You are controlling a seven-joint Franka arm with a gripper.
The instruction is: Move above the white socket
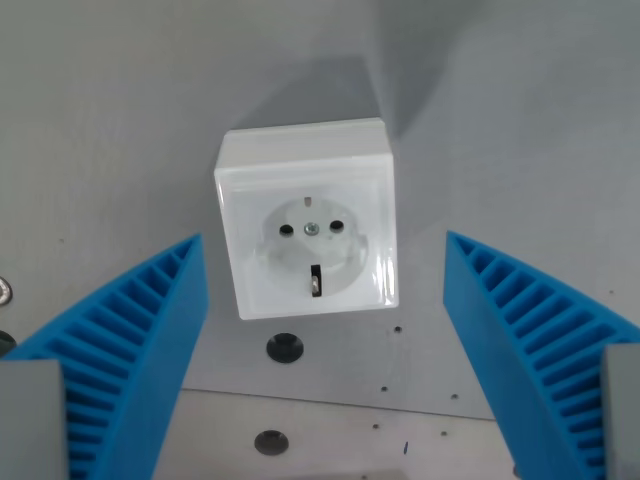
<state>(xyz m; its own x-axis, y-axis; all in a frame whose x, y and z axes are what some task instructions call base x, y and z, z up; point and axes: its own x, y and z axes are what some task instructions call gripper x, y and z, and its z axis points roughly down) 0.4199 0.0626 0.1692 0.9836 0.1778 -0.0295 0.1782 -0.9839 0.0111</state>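
We see our end effector (325,300) spread wide and holding nothing, the white socket (305,218) lying on the grey surface (120,120) between its blue fingers (150,330).

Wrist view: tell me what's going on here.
A Franka arm's wrist camera looks straight down at a white socket sitting on a grey surface. The gripper is open, its two blue ribbed fingers spread wide at the view's left and right, holding nothing. The socket lies between them and slightly further up in the view, untouched. Its face shows two pin holes, a centre screw and an earth clip. A few holes and screws dot the surface just below the socket.
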